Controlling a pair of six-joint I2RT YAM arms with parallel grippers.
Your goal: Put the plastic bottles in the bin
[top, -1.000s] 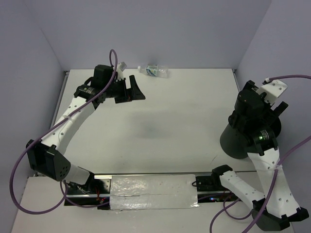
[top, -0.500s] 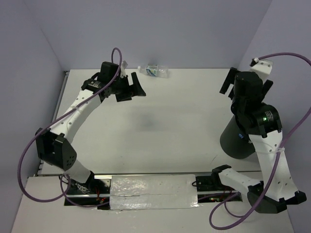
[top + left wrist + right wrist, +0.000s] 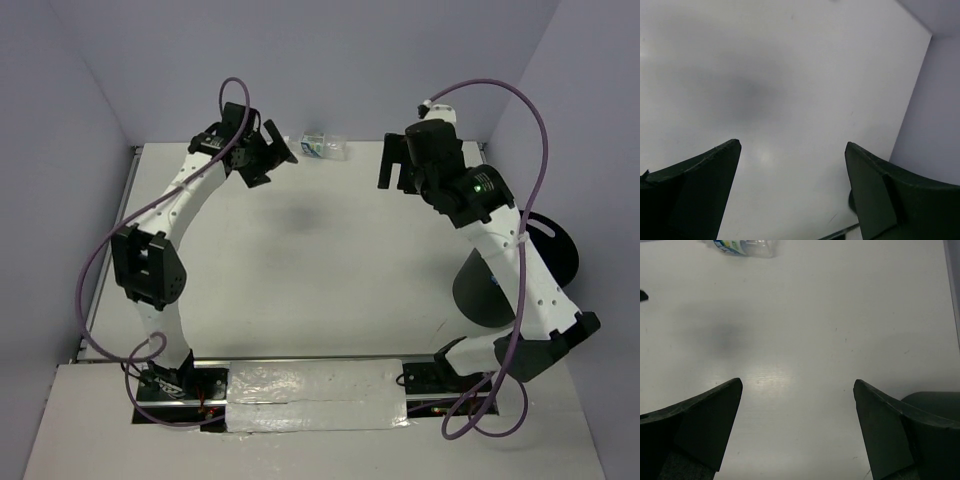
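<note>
Top view: one plastic bottle in sight. It is clear and crinkled with a blue-green and white label, and lies on its side on the tabletop at the far edge, close to the back wall. The right wrist view shows the same bottle at the upper edge of the frame.

Left hand: reached out to the far left part of the tabletop, just beside the bottle's left end. Contact cannot be told from above. In the left wrist view the left hand has its fingers spread wide, with only bare tabletop between them. Released, holding nothing.

Right hand: stretched to the far middle, to the right of the bottle and apart from it. In its wrist view the right hand has its fingers equally wide apart, bare surface between them. Released, holding nothing.

Container: black bin on the right side of the tabletop, well apart from the bottle and partly covered by the right arm. Round open mouth shows at its upper right, handle slot visible. Bin bottom hidden; contents cannot be told.
</note>
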